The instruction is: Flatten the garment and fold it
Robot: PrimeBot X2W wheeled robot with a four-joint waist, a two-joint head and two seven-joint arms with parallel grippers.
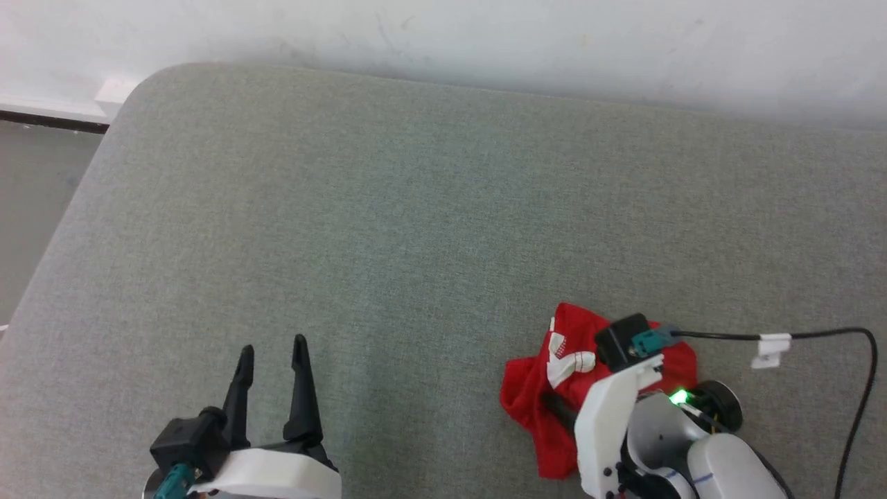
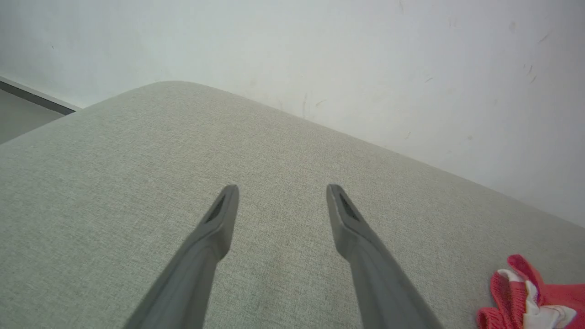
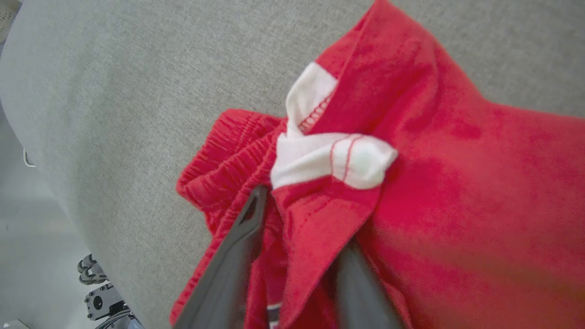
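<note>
Grey pad [image 1: 416,208] wide; garment [image 1: 533,402] bunched by near edge.

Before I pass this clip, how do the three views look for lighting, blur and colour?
Head view: even soft light, no hard shadows, wall nearly blown out. Left wrist view: left gripper's fingers soft-edged, garment corner looks washed pink. Right wrist view: red heavily saturated, right gripper's fingers blurred close up.
</note>
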